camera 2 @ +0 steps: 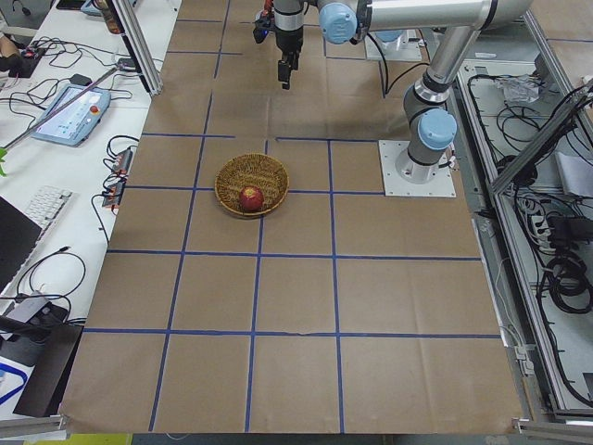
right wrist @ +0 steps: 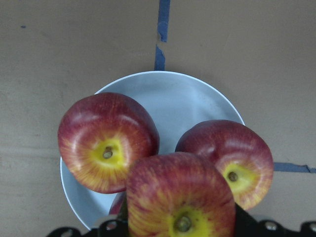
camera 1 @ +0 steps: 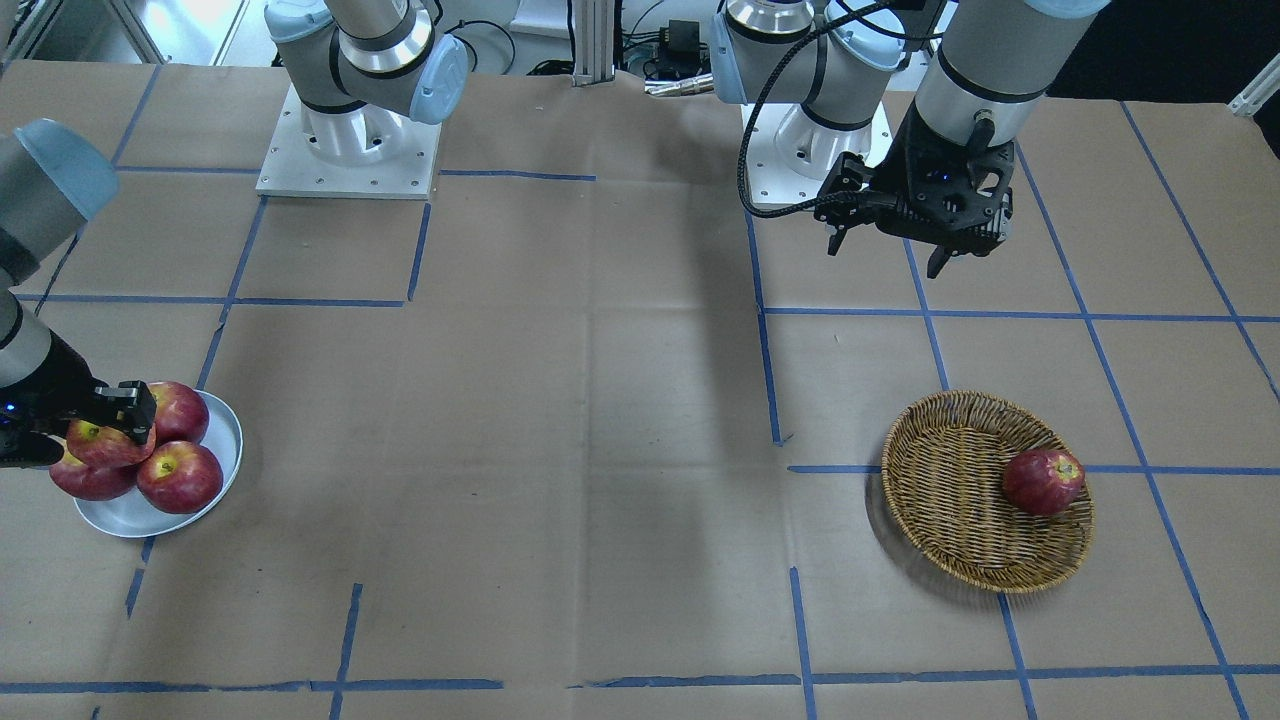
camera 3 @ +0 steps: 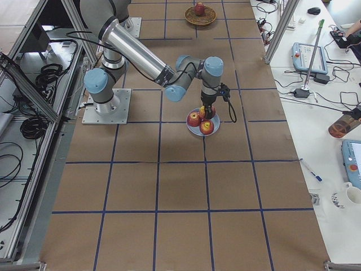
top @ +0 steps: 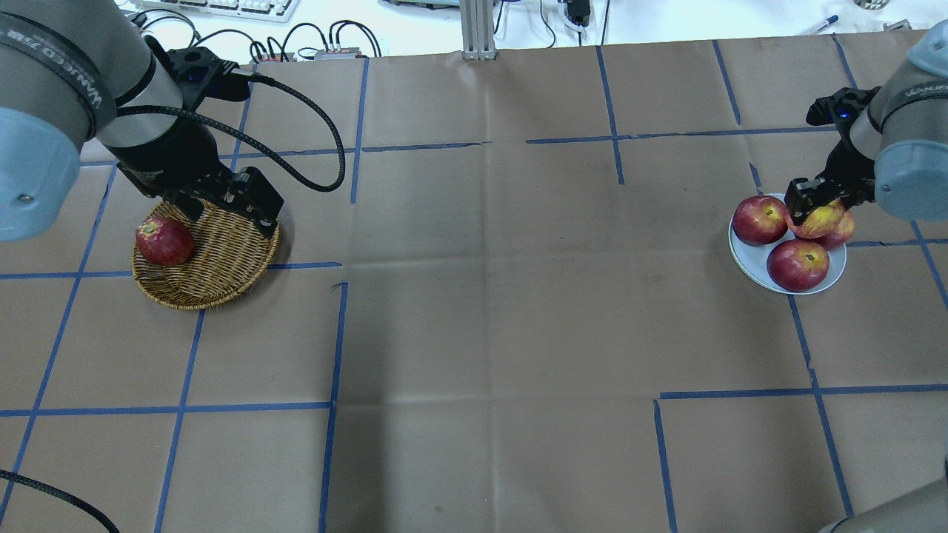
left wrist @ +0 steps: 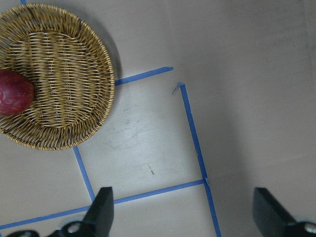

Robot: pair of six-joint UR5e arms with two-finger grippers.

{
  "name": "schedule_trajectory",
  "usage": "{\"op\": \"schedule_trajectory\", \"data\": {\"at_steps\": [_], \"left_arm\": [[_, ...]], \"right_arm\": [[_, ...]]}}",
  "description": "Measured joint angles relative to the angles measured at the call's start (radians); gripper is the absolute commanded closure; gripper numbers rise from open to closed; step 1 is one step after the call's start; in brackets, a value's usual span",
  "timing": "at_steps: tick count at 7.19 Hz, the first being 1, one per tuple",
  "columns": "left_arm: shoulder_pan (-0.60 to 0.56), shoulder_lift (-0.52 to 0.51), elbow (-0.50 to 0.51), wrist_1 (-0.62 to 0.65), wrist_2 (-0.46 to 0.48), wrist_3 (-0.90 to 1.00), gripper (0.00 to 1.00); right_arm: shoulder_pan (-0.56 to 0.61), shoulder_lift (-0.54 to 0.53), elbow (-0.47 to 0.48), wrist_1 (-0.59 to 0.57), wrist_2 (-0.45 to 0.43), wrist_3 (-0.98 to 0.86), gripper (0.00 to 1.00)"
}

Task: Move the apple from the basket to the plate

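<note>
Table (top: 481, 311) covered in creased brown paper (top: 518, 459), gridded with blue tape (top: 332, 348). Directly on the paper: basket (top: 218, 270) toward the robot's left end, plate (top: 746, 260) toward its right end, well apart, each sitting over a tape line. Also on it, at the robot's side: right arm's white base plate (camera 1: 300, 180) and left arm's base plate (camera 1: 790, 195).

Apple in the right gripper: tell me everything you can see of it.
The pale pinkish-red apple has streaky matte skin and a broad yellow patch round its short brown stem, which points up toward the wrist camera. It looks whole and unmarked. The right gripper is opening around it, one finger on either side. It is over the small round white glossy plate, above three darker glossy red apples lying there. Whether it rests on them cannot be told.
</note>
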Motion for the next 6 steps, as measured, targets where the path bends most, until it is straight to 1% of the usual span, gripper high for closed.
{"op": "schedule_trajectory", "data": {"at_steps": [3,4,6], "left_arm": [[0.0,0.003,-0.007,0.011,0.001,0.003,0.01],[0.0,0.003,-0.007,0.011,0.001,0.004,0.01],[0.0,0.003,-0.008,0.011,0.002,0.006,0.01]], "right_arm": [[0.002,-0.035,-0.034,0.024,0.003,0.007,0.0],[0.011,-0.065,-0.069,0.072,0.008,0.013,0.0],[0.061,-0.125,-0.174,0.244,0.025,0.047,0.0]]}}
